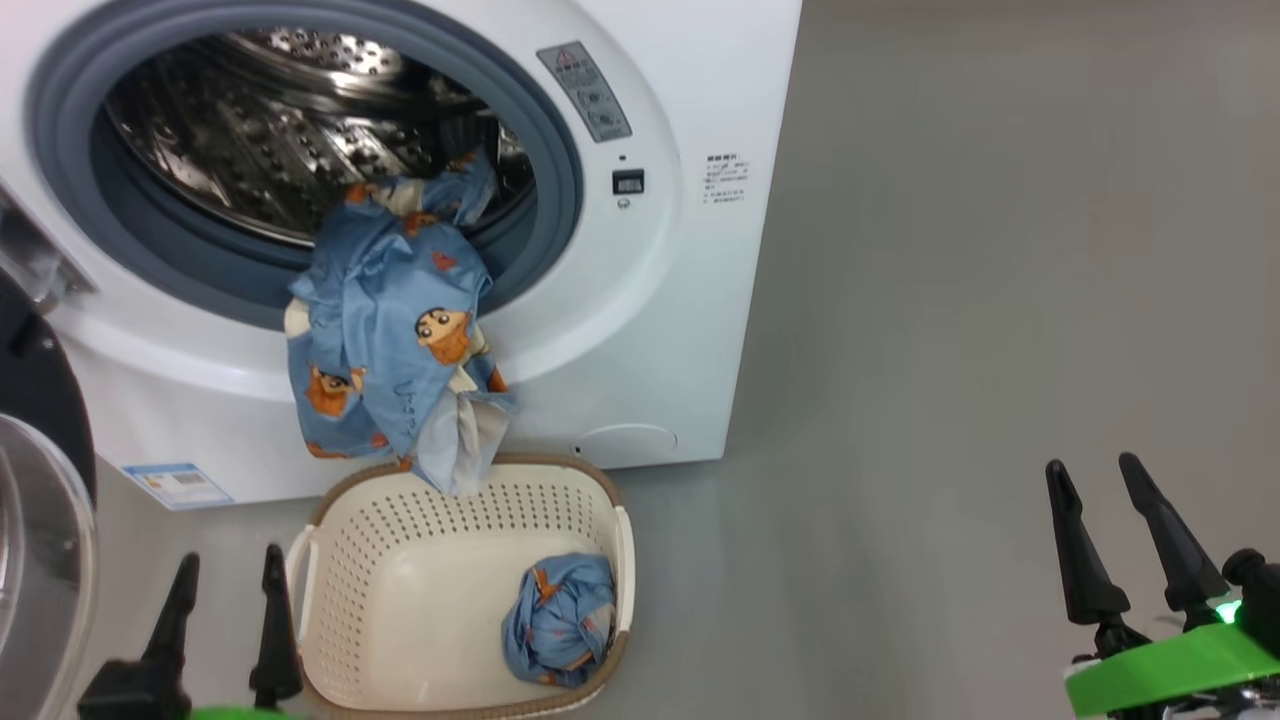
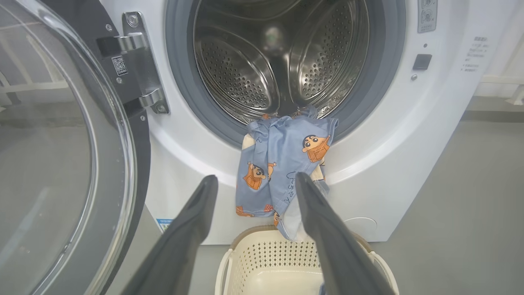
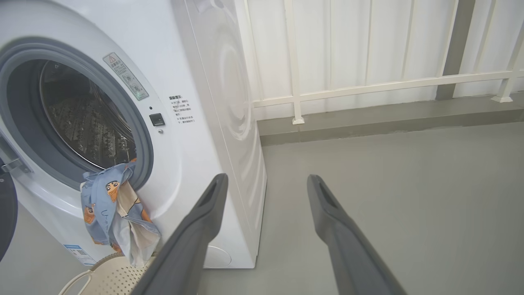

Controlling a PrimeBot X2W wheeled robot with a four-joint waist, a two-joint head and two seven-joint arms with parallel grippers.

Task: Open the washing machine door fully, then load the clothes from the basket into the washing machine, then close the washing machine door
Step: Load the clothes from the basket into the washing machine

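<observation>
Now I am holding both arms low and empty. My left gripper [image 1: 231, 555] is hovering with its fingers apart just beside the basket's left handle. My right gripper [image 1: 1092, 465], likewise spread and gripping nothing, is hanging well off to the right over bare floor [image 1: 950, 350].

The basket [image 1: 400, 520] is sitting on the floor close against the foot of the washing machine [image 1: 690, 300], and one bundle [image 1: 560, 620] of the clothes is lying in its near right corner. The hanging garment [image 1: 390, 330] is draping half out of the drum [image 1: 260, 130] and over the grey seal [image 1: 180, 265], its tail dangling down to the basket's far rim.

That is where trouble is waiting. Most of that cloth is hanging outside, so I am judging that its own weight could drag it back out. Shutting the door [image 2: 61, 164] as things are lying would likely pinch it against the seal.

The door is standing wide open at my left, close to my left arm. A careless reach for the bundle is therefore risking a knock on the glass or a shove of the light basket.

Beyond the machine, a white railing [image 3: 291, 61] is running along the wall.
</observation>
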